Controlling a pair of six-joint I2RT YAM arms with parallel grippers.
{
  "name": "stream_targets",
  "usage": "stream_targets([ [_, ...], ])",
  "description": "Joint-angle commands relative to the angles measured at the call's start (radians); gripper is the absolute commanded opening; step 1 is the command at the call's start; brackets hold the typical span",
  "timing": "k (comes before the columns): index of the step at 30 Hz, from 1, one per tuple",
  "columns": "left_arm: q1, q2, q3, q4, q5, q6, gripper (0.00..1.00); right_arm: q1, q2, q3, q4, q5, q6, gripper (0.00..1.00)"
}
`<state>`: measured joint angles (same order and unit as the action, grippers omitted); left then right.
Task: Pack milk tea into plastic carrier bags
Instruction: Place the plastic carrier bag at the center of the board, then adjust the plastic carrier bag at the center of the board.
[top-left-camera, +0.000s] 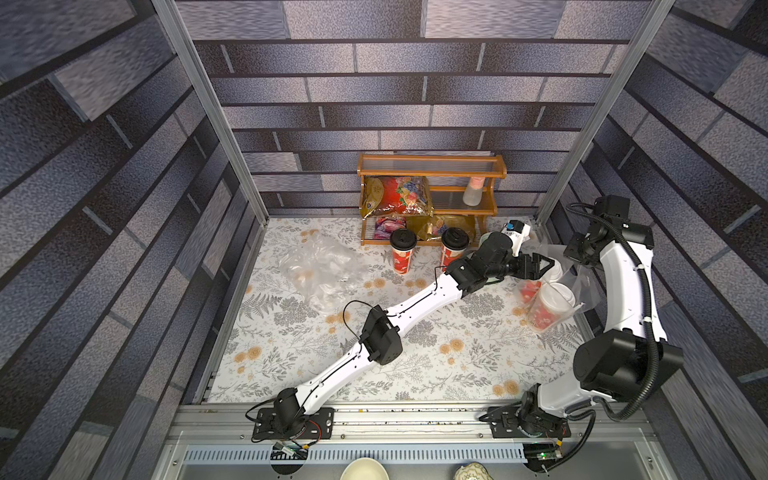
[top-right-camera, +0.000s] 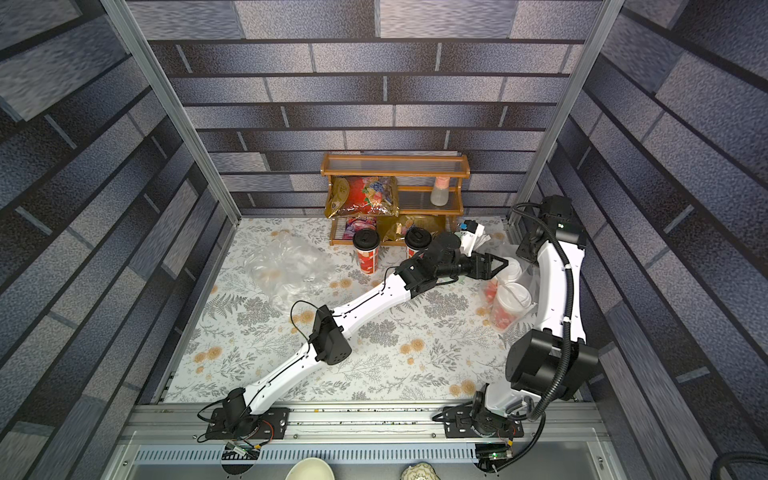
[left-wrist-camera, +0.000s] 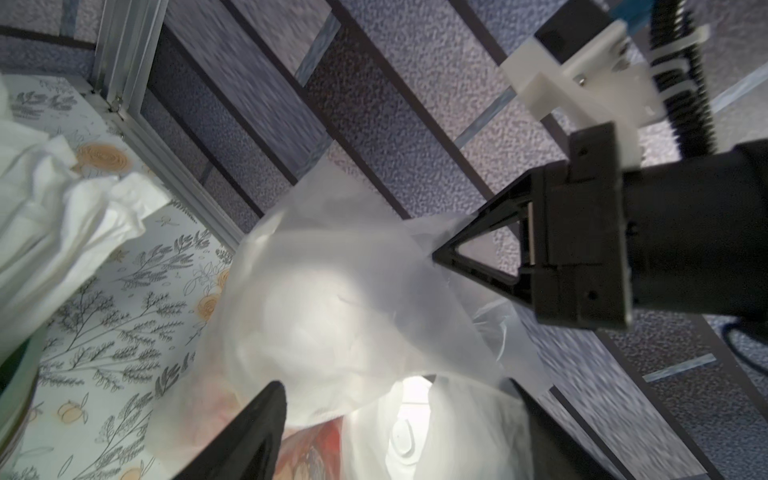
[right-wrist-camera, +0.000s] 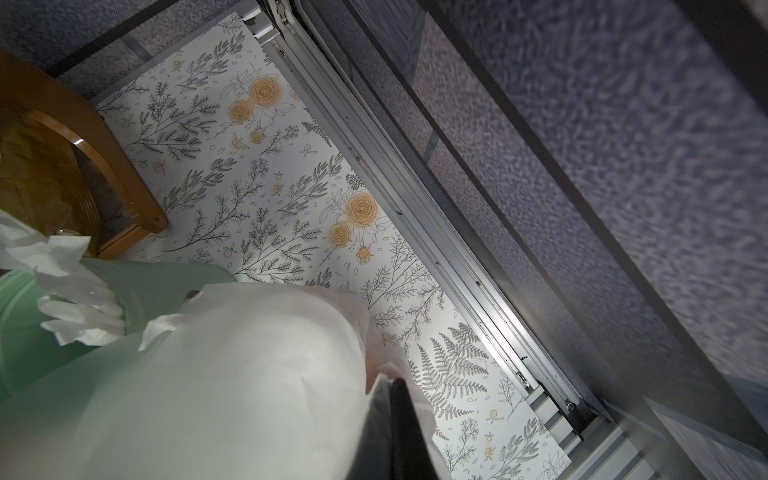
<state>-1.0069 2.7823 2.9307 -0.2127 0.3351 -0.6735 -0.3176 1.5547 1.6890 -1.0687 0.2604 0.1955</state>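
Note:
Two red milk tea cups with white dome lids (top-left-camera: 549, 308) (top-left-camera: 528, 291) lean together inside a clear plastic carrier bag (top-left-camera: 582, 286) at the right edge of the table. My right gripper (right-wrist-camera: 399, 415) is shut on the bag's plastic and holds it up; the left wrist view shows its tip (left-wrist-camera: 436, 255) pinching the film. My left gripper (top-left-camera: 549, 268) is open just above the bagged cups, its fingers (left-wrist-camera: 253, 432) wide apart over a white lid (left-wrist-camera: 405, 432). Two black-lidded cups (top-left-camera: 402, 251) (top-left-camera: 454, 245) stand upright before the shelf. A second bag (top-left-camera: 320, 270) lies crumpled at the left.
A wooden shelf (top-left-camera: 432, 166) at the back wall holds red and gold snack packets (top-left-camera: 397, 197) and a pink-capped bottle (top-left-camera: 473, 193). A pale green cup of white tissues (right-wrist-camera: 166, 286) stands beside the shelf, close to both grippers. The metal frame rail (right-wrist-camera: 415, 208) runs along the table's right edge.

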Motion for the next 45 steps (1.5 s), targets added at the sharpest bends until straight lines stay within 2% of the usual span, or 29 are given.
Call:
stream_targets([
  [1,0.015,-0.109,0.0,-0.11,-0.008,0.076,0.87,-0.006,-0.006,0.031,-0.002,-0.007,-0.011,0.1],
  [7,0.043,-0.2,0.0,-0.254,0.0,0.118,0.93,-0.006,-0.023,0.038,-0.01,-0.012,-0.004,0.34],
  [9,0.051,-0.225,0.0,-0.3,0.001,0.132,0.94,-0.006,-0.036,0.052,-0.016,-0.019,-0.002,0.39],
  [17,0.081,-0.331,0.0,-0.542,-0.025,0.215,0.96,-0.005,-0.109,0.153,-0.09,-0.021,-0.004,0.51],
  [21,0.108,-0.385,0.001,-0.685,-0.046,0.259,0.94,-0.003,-0.167,0.198,-0.128,-0.059,0.004,0.54],
  [26,0.145,-0.452,0.0,-0.875,-0.095,0.313,0.91,0.003,-0.229,0.228,-0.162,-0.213,0.028,0.56],
  [28,0.157,-0.483,0.0,-0.962,-0.139,0.343,0.9,0.019,-0.249,0.233,-0.169,-0.31,0.042,0.57],
  [33,0.196,-0.541,-0.001,-1.167,-0.232,0.378,0.86,0.204,-0.286,0.222,-0.13,-0.422,0.11,0.57],
  [38,0.243,-0.582,-0.005,-1.359,-0.335,0.392,0.81,0.442,-0.275,0.174,-0.052,-0.408,0.172,0.55],
  [41,0.268,-0.685,-0.183,-1.317,-0.38,0.394,0.79,0.558,-0.242,0.15,-0.016,-0.371,0.186,0.55],
  [45,0.323,-0.983,-0.717,-0.976,-0.404,0.401,0.79,0.65,-0.205,0.121,0.039,-0.346,0.2,0.54],
])
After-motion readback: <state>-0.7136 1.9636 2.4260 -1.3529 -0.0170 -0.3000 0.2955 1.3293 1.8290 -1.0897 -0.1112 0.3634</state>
